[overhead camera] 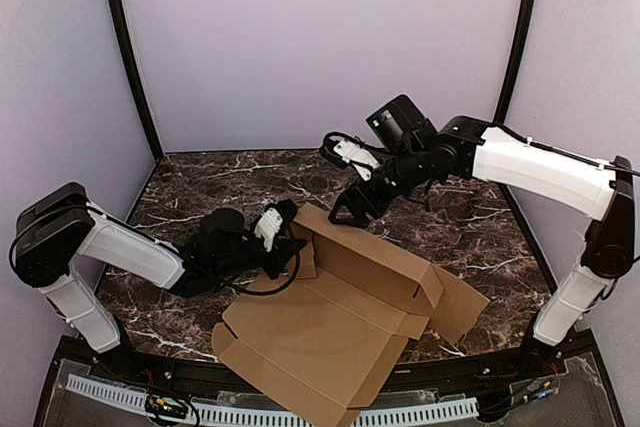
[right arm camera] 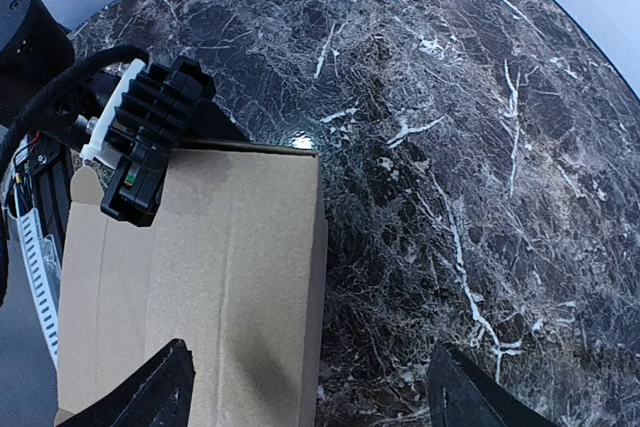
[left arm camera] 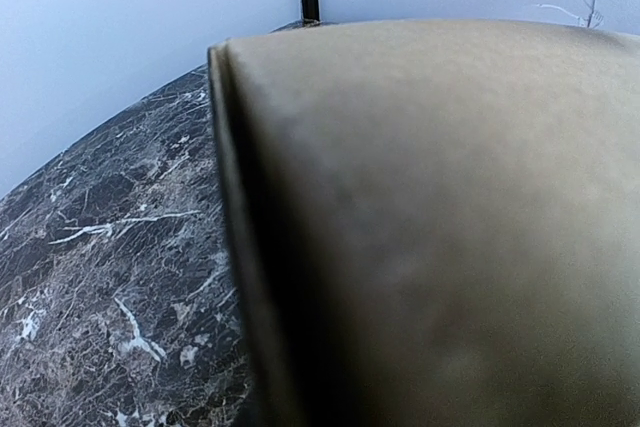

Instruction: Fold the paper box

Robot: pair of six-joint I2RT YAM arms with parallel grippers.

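The dark marbled surface [overhead camera: 480, 227] fills the floor of the lilac-walled enclosure. On it the paper box [overhead camera: 320, 337], plain brown corrugated card, lies half-formed toward 6 o'clock in the overhead view. Its broad base panel lies flat with its near corner hanging past the surface's front edge, a long wall stands raised along its far side, and loose flaps splay out toward 3 o'clock. The left hand [overhead camera: 283, 237] reaches in low from 9 o'clock and sits against the short raised flap at the box's 10 o'clock corner. Its own camera sees only blurred card close up, so I cannot tell whether it is parted or clamped. The right hand [overhead camera: 347, 214] comes in from 2 o'clock and hovers over the far wall's top edge at 12 o'clock. Its fingertips [right arm camera: 165, 392] are spread wide, one over the card and one over bare marble, gripping nothing.
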